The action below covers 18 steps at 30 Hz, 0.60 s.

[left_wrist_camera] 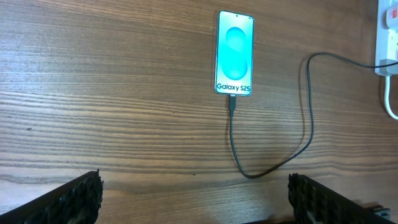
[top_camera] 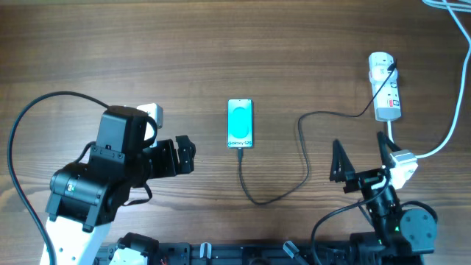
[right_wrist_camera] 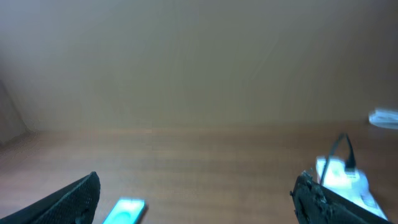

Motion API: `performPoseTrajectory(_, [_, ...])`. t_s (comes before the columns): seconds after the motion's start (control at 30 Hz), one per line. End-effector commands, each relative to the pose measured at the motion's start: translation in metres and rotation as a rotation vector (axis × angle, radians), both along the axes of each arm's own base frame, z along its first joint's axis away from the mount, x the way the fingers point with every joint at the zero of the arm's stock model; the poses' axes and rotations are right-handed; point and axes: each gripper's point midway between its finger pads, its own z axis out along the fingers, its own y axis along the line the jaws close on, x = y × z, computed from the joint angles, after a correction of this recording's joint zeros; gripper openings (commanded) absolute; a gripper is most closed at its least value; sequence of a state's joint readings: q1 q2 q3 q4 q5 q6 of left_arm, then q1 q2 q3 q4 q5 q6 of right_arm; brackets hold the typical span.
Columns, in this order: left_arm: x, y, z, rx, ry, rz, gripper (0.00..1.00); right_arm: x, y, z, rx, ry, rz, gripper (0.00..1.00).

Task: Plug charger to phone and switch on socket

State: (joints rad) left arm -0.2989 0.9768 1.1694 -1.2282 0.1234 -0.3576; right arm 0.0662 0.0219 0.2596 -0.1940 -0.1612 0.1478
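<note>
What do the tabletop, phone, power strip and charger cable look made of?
Brown tabletop: wood or wood-look laminate, matte, visible grain.
Cyan-screened smartphone: glossy, glass-like front.
White elongated power strip: smooth moulded plastic, probably.
Thin black charger cable: flexible rubbery sheath, judging by its loose curves.

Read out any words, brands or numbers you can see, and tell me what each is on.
"Galaxy S25": on the phone screen, at its lower end in the left wrist view.
Red and dark marks on the socket: too small to read.
Nothing else is legible.
</note>
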Motion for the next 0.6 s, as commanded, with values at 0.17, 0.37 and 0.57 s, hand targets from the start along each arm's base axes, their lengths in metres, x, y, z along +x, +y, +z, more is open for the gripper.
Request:
performPoseTrajectory(0.17, [0.001,0.003,-0.003,0.015,0.002,0.005,1.00,0.016,0.005,-0.026,-0.006,-0.139,0.019,1.00])
performPoseTrajectory(0.37, [0.001,0.003,-0.003,0.015,0.002,0.005,1.00,0.022,-0.009,-0.044,-0.005,-0.068,-0.060,1.00])
performPoseTrajectory(0.57, [0.001,0.003,-0.003,0.015,0.002,0.005,1.00,0.024,-0.017,-0.071,-0.060,0.033,-0.103,1.00])
